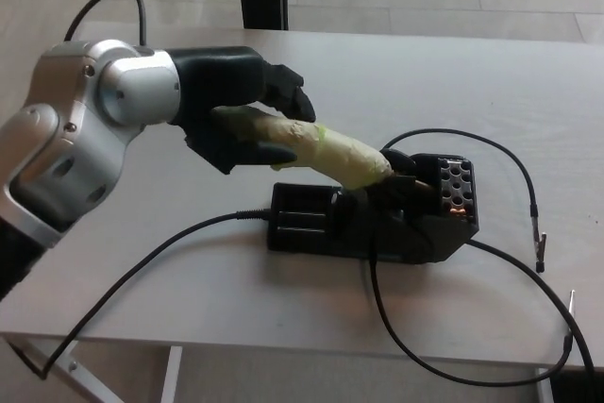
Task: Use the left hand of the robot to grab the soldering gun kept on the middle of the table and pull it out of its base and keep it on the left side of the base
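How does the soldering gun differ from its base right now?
The soldering gun is long, pale and tape-wrapped; the base is black and boxy. The gun slants upward, with the left hand open around it, while the base lies flat on the table. Both meet at the perforated holder.

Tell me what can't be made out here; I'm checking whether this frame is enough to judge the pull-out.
- Soldering gun tip, head view: hidden inside the base holder, so how deep it sits is unclear.
- Left hand thumb contact: hidden behind the handle.
- Right hand: out of frame.
- Black cable: cut off at the bottom right corner.
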